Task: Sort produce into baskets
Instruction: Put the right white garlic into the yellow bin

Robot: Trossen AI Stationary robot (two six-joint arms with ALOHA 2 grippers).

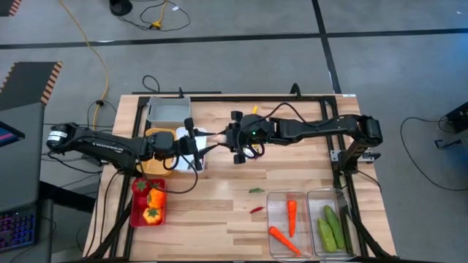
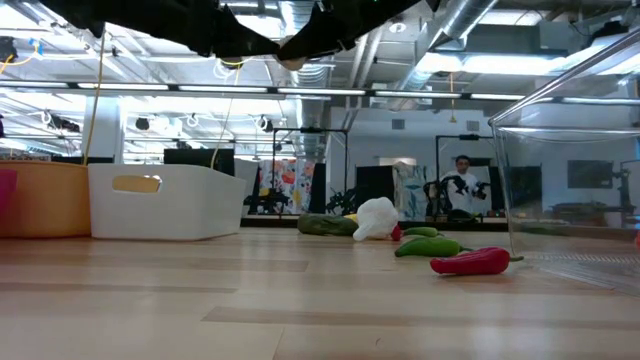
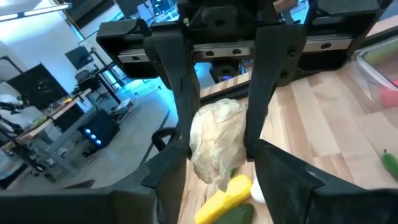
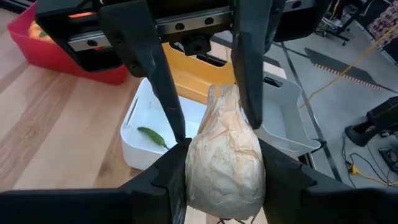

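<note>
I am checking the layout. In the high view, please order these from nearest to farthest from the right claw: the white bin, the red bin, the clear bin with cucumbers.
Measured from the right claw, at the table's middle:
1. White bin, just beside it toward the left arm.
2. Red bin, at the table's left front edge.
3. Clear bin with cucumbers, at the right front corner, clearly farthest.

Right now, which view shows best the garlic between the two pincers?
The right wrist view: the garlic fills the middle, close. The left wrist view shows it smaller, the high view a pale speck, the low view a sliver.
</note>
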